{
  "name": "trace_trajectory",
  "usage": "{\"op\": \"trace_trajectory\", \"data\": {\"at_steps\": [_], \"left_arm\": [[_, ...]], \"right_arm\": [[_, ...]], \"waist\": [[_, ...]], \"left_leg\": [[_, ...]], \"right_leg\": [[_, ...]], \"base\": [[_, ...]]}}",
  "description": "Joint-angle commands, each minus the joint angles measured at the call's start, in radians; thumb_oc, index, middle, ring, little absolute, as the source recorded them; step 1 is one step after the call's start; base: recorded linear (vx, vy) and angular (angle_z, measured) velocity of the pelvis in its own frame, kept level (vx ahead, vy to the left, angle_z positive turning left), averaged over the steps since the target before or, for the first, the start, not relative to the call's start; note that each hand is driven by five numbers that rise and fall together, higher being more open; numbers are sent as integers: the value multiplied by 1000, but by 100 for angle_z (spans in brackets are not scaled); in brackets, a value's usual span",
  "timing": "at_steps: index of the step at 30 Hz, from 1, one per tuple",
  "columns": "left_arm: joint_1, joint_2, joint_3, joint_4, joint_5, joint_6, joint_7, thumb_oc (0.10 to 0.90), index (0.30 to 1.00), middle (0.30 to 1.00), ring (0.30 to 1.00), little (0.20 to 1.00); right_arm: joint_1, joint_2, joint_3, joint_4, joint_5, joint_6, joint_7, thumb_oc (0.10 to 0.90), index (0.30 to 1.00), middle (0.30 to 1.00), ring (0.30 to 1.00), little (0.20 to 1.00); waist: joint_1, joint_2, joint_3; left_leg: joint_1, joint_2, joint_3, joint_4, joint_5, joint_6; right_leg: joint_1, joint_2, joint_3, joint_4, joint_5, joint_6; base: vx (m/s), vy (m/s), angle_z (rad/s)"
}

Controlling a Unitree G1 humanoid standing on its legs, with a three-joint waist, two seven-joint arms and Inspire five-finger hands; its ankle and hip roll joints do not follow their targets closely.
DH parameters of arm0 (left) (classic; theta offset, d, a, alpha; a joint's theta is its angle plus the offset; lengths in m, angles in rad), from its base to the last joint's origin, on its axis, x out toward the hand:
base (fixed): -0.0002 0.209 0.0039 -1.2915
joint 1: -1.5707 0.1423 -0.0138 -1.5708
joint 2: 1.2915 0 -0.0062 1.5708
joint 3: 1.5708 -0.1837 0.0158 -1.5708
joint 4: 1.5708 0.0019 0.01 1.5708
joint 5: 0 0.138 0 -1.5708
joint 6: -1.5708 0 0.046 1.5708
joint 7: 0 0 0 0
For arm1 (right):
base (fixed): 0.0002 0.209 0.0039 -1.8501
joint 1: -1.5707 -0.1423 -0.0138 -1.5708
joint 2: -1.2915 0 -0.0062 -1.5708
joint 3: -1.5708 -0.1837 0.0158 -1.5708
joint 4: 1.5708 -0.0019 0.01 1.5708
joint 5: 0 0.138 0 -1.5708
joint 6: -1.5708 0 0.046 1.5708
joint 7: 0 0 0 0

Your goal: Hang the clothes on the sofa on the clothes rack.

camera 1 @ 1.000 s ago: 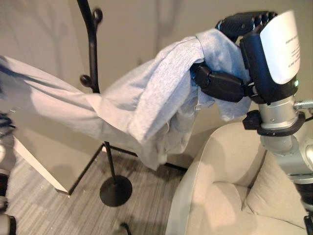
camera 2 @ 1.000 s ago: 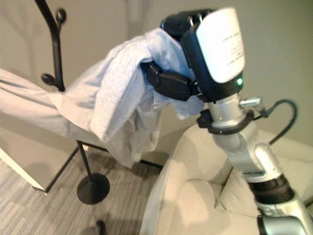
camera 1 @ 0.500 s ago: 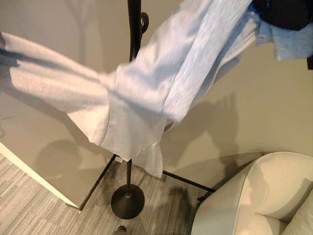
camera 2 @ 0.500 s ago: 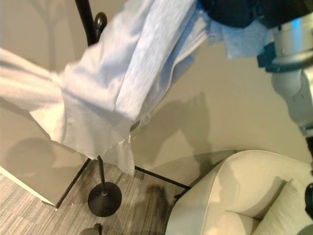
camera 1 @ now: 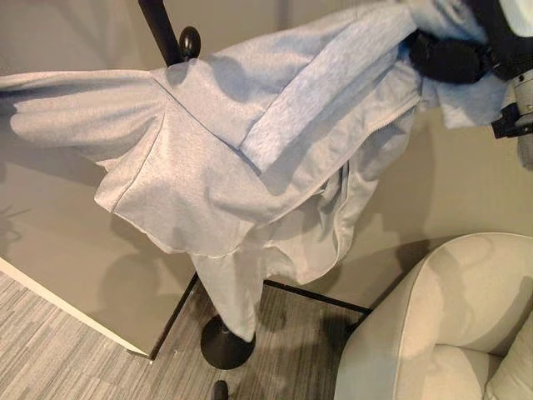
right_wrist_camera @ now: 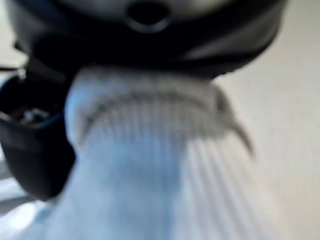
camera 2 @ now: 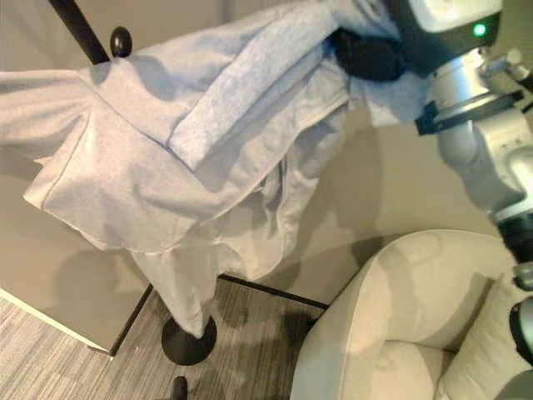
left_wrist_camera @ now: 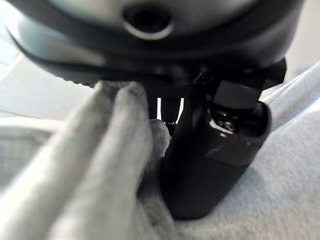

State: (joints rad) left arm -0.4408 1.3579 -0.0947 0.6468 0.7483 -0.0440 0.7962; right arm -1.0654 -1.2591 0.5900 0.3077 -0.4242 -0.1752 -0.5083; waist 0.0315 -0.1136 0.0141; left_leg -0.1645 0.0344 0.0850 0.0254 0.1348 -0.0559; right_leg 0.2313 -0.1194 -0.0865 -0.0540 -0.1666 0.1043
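Observation:
A light grey garment [camera 1: 250, 158] is stretched wide in the air in front of the black clothes rack. The rack's pole [camera 1: 158, 21] and a round hook knob [camera 1: 190, 40] stick out just above the cloth, and its round base [camera 1: 226, 343] stands on the floor below. My right hand [camera 1: 454, 60] holds one end of the garment at the upper right, its thumb [right_wrist_camera: 35, 150] clamped on the cloth [right_wrist_camera: 150, 165]. In the left wrist view my left hand's thumb [left_wrist_camera: 210, 165] pinches a fold of the grey garment [left_wrist_camera: 100, 170].
A beige sofa [camera 1: 450, 333] fills the lower right, close beside the rack's base. A pale wall panel with a white lower edge [camera 1: 67, 308] runs along the left. Grey striped floor [camera 1: 50, 358] lies in front.
The view has swung about. The garment now hangs lower and wider across the rack's pole, and my right hand is still in sight at the upper right.

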Motion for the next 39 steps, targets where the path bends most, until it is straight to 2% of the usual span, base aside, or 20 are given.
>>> {"op": "trace_trajectory", "data": {"at_steps": [1, 8, 12, 14, 15, 17, 19, 21, 22, 23, 24, 25, 26, 27, 28, 30, 35, 37, 39], "left_arm": [[147, -86, -67, 182, 31, 28, -220, 400, 300, 300, 300, 300], [332, -309, -104, 37, 86, -3, -301, 400, 300, 300, 300, 300], [345, -486, -184, 128, 70, -10, -282, 400, 300, 300, 300, 300], [341, -522, -199, 159, 59, -10, -275, 400, 300, 300, 300, 300], [339, -584, -210, 174, 33, -9, -271, 400, 300, 300, 300, 300], [340, -612, -214, 174, 21, -12, -267, 400, 300, 300, 300, 300], [350, -708, -240, 162, -10, -26, -267, 400, 300, 300, 300, 300], [366, -757, -250, 147, -18, -30, -271, 400, 300, 300, 300, 300], [367, -756, -251, 147, -17, -30, -271, 400, 300, 300, 300, 300], [373, -803, -274, 158, -22, -38, -272, 400, 300, 300, 300, 300], [374, -819, -285, 161, -24, -41, -273, 400, 300, 300, 300, 300], [378, -836, -288, 159, -30, -42, -276, 400, 300, 300, 300, 300], [383, -852, -295, 161, -36, -43, -280, 400, 300, 300, 300, 300], [384, -852, -296, 162, -36, -43, -279, 400, 300, 300, 300, 300], [387, -864, -300, 163, -42, -48, -281, 400, 300, 300, 300, 300], [397, -886, -309, 160, -64, -56, -289, 400, 300, 300, 300, 300], [421, -900, -312, 160, -84, -67, -295, 400, 300, 300, 300, 300], [426, -906, -316, 172, -98, -73, -300, 400, 300, 300, 300, 300], [437, -923, -317, 198, -124, -76, -307, 400, 300, 300, 300, 300]], "right_arm": [[97, 21, -153, 163, 156, 28, 55, 400, 300, 300, 300, 300], [217, 86, -211, 132, 200, 19, 121, 400, 300, 300, 300, 300], [239, 148, -226, 93, 221, 0, 121, 400, 300, 300, 300, 300], [256, 168, -234, 74, 224, -4, 120, 400, 300, 300, 300, 300], [286, 220, -257, 43, 233, -12, 109, 400, 300, 300, 300, 300], [321, 247, -282, 15, 236, -13, 111, 400, 300, 300, 300, 300], [439, 371, -350, -68, 267, -29, 105, 400, 300, 300, 300, 300], [499, 439, -377, -115, 289, -43, 113, 400, 300, 300, 300, 300], [506, 439, -381, -120, 289, -41, 115, 400, 300, 300, 300, 300], [560, 515, -395, -148, 324, -58, 124, 400, 300, 300, 300, 300], [593, 545, -398, -165, 342, -66, 134, 400, 300, 300, 300, 300], [625, 581, -399, -177, 369, -72, 142, 435, 352, 352, 352, 352], [659, 618, -397, -190, 395, -75, 154, 587, 580, 580, 580, 580], [663, 618, -398, -193, 395, -75, 156, 646, 669, 669, 669, 669], [690, 646, -394, -197, 419, -80, 169, 800, 900, 900, 900, 900], [757, 695, -367, -186, 468, -84, 211, 800, 900, 900, 900, 900], [833, 724, -341, -136, 565, -84, 281, 800, 900, 900, 900, 900], [855, 730, -338, -81, 611, -87, 308, 800, 900, 900, 900, 900], [888, 776, -357, 26, 699, -88, 316, 800, 900, 900, 900, 900]], "waist": [[12, 7, -100], [22, -8, -77], [14, -12, -63], [13, -9, -63], [7, -3, -58], [8, -1, -58], [4, 12, -53], [0, 20, -50], [1, 19, -51], [-5, 25, -48], [-6, 26, -48], [-10, 30, -45], [-11, 33, -43], [-11, 32, -45], [-13, 34, -43], [-16, 38, -37], [-18, 43, -35], [-18, 44, -35], [-17, 51, -35]], "left_leg": [[107, 0, -14, -98, -100, 22], [98, -3, -26, -101, -101, 27], [88, -2, -27, -103, -97, 28], [87, -1, -25, -103, -96, 29], [86, -1, -20, -105, -94, 31], [86, -2, -19, -107, -95, 32], [86, -2, -14, -109, -95, 36], [86, -2, -12, -110, -95, 39], [87, -2, -12, -110, -95, 39], [88, -2, -9, -110, -95, 41], [89, -2, -9, -110, -94, 41], [90, -1, -7, -110, -94, 41], [91, 1, -4, -111, -92, 41], [91, 1, -4, -111, -92, 41], [92, 2, -4, -111, -92, 40], [90, 6, -3, -111, -86, 37], [87, 11, 0, -112, -82, 33], [87, 12, 1, -112, -81, 31], [88, 14, 3, -112, -80, 29]], "right_leg": [[-70, 13, -6, 21, 52, 43], [-77, 9, -7, 17, 52, 37], [-88, 10, -3, 13, 55, 34], [-90, 9, -2, 12, 57, 33], [-93, 8, -4, 10, 60, 33], [-94, 7, -5, 9, 62, 33], [-98, 3, -7, 16, 60, 30], [-98, 2, -8, 18, 59, 28], [-98, 2, -8, 18, 59, 28], [-98, 2, -6, 19, 59, 25], [-98, 3, -6, 21, 58, 24], [-99, 3, -6, 21, 57, 23], [-101, 3, -6, 22, 57, 23], [-101, 3, -6, 22, 57, 22], [-102, 4, -7, 23, 56, 21], [-105, 6, -7, 23, 56, 19], [-107, 9, -11, 21, 59, 17], [-106, 8, -15, 19, 61, 19], [-105, 5, -19, 16, 64, 21]], "base": [[-65, 36, 16], [-39, 24, 9], [-54, 19, 10], [-33, 23, 2], [-23, 18, -3], [-15, 14, -2], [-40, 32, 0], [0, 0, 0], [-7, 5, -4], [0, 0, 0], [-8, -7, -3], [0, 0, 0], [-5, -5, -3], [0, 0, 0], [-13, -26, -6], [-17, -33, -7], [-3, -14, -3], [0, 0, 0], [0, 0, 0]]}}
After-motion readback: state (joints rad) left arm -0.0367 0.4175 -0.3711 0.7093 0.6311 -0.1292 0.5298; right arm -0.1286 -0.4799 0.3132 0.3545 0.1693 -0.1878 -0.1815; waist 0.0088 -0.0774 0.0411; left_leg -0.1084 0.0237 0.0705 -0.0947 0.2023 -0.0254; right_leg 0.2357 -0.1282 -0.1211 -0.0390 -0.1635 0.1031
